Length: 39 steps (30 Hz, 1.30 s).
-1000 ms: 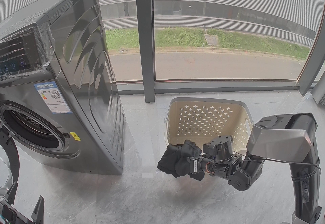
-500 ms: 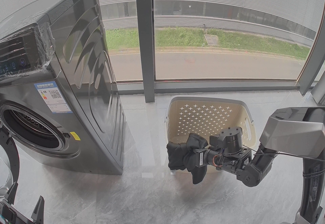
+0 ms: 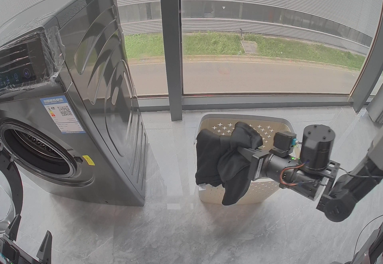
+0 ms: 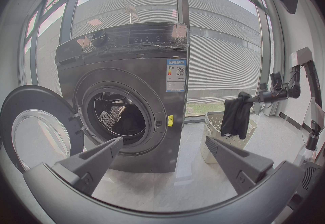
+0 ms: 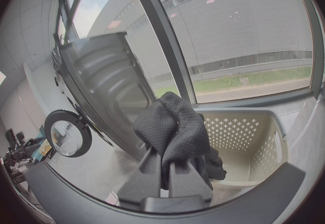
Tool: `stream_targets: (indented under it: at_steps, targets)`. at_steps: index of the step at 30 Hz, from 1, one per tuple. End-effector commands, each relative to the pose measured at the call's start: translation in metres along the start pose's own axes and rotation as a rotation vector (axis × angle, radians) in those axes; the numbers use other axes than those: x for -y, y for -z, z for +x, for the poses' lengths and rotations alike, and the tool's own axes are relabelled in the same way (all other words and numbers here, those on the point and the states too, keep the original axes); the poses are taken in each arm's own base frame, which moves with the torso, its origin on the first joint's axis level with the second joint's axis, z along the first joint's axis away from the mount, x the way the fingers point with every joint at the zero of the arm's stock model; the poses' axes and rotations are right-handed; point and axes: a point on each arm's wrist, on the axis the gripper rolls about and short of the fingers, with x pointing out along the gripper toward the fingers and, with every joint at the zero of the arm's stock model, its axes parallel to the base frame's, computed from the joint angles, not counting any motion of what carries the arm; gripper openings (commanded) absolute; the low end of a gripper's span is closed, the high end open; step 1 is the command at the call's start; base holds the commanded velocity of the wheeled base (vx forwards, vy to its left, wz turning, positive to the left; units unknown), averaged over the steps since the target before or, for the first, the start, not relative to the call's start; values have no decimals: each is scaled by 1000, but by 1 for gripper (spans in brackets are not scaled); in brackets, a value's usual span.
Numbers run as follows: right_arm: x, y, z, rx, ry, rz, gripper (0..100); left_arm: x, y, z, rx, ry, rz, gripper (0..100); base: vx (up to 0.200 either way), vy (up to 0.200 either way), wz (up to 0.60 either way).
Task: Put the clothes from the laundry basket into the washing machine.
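I see my right gripper [image 3: 244,153] pinching a black garment [image 3: 218,159] above the laundry basket [image 3: 261,192]; left gripper [image 4: 163,140] spread.

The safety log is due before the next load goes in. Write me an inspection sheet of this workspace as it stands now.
Surface: grey tiled floor, bare between machine and basket.
Job's things: washing machine at the robot's left, its door swung open; laundry basket on the floor by the window; black garment hanging over the basket.
Clutter: nothing seen.
Grippers: right gripper shut on the black garment; left gripper open, low, facing the drum, holding nothing.
Cables: red wires loop exposed at the right wrist.
Surroundings: tall window with a dark post; road and grass outside.
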Motion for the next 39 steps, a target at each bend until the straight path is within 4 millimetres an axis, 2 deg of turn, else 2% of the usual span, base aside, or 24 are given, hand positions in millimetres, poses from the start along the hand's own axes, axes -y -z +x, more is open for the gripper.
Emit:
stream_targets:
  at_steps: [1, 4, 8, 12, 17, 22, 26, 39]
  targets:
    - [-11, -46, -64, 184, -57, -13, 0, 0, 4, 0, 3, 0, 1, 100, 0, 0, 0]
    - [-4, -57, -82, 235, -29, -20, 0, 0, 4, 0, 3, 0, 1, 100, 0, 0, 0]
    - [5, -59, -98, 256, 14, -70, 0, 0, 4, 0, 3, 0, 1, 100, 0, 0, 0]
    - [19, -65, -99, 284, 76, -97, 0, 0, 5, 0, 1, -2, 3, 100, 0, 0, 0]
    - [17, -74, -97, 321, 68, -103, 0, 0, 5, 0, 1, -2, 12, 100, 0, 0, 0]
    - [17, -70, -97, 299, 66, -101, 0, 0, 4, 0, 3, 3, 6, 100, 0, 0, 0]
    - [16, -64, -99, 280, 54, -100, 0, 0, 4, 0, 3, 6, 6, 100, -200, 0, 0]
    - [14, -63, -98, 279, 39, -97, 0, 0, 5, 0, 1, 5, 6, 100, -200, 0, 0]
